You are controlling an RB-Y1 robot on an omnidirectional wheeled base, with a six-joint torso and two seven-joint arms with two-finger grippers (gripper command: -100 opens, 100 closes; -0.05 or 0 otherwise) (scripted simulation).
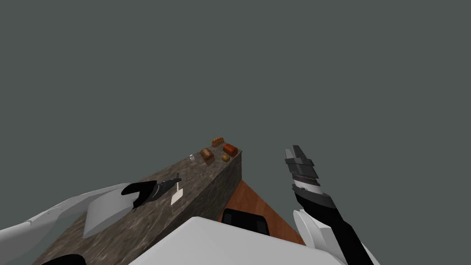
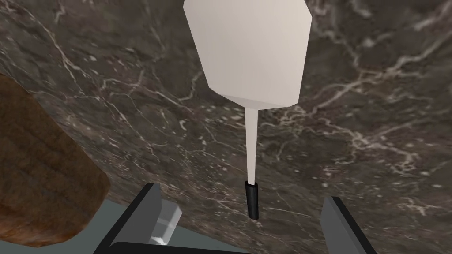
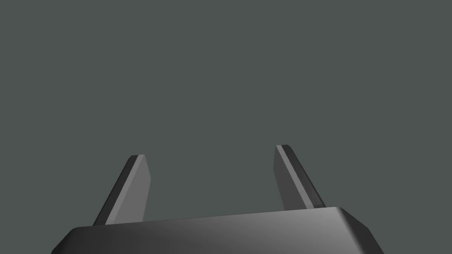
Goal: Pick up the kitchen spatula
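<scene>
The spatula (image 2: pixel 252 57) has a broad white blade, a thin white shaft and a short black handle tip (image 2: pixel 252 200). It lies flat on the dark marbled countertop (image 2: pixel 375 110). My left gripper (image 2: pixel 242 194) hovers over it, open, with the black handle tip between the two fingers (image 2: pixel 150 205) and touching neither. From the head, the spatula (image 1: pixel 176 195) shows just past the left gripper (image 1: pixel 174 184) on the countertop (image 1: pixel 138 230). My right gripper (image 1: pixel 295 151) is raised off to the right of the counter, and its fingers (image 3: pixel 137 185) stand open on nothing.
Several brown bread loaves (image 1: pixel 207 154) and a small clear glass (image 1: pixel 192 158) sit at the counter's far end. One loaf (image 2: pixel 39 185) and the glass (image 2: pixel 165 220) show beside my left fingers. The counter's right edge drops to a wooden floor (image 1: pixel 257 202).
</scene>
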